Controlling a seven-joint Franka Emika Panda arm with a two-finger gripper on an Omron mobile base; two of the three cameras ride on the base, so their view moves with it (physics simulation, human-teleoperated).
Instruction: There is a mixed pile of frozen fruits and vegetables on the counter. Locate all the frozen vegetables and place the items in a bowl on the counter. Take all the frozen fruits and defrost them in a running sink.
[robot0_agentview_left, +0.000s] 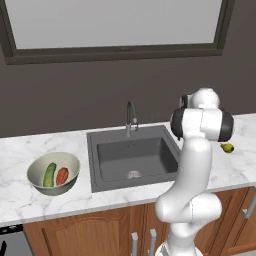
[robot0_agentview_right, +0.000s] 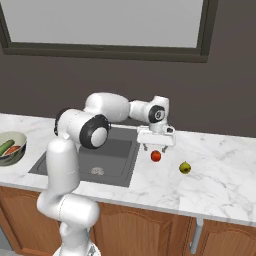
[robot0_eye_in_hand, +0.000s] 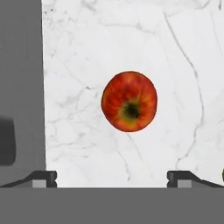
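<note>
Gripper (robot0_agentview_right: 156, 148) is spread wide, holding nothing, hovering right above the red fruit (robot0_agentview_right: 156, 156) on the desk (robot0_agentview_right: 220, 175).

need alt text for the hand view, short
A round red fruit lies on the white marble counter, centred between the open pincer's two dark fingertips at the bottom. The dark grey sink runs along the left edge.

Bare counter (robot0_eye_in_hand: 78, 65) rings red fruit (robot0_eye_in_hand: 129, 101); sink (robot0_eye_in_hand: 19, 87) edge beside.
</note>
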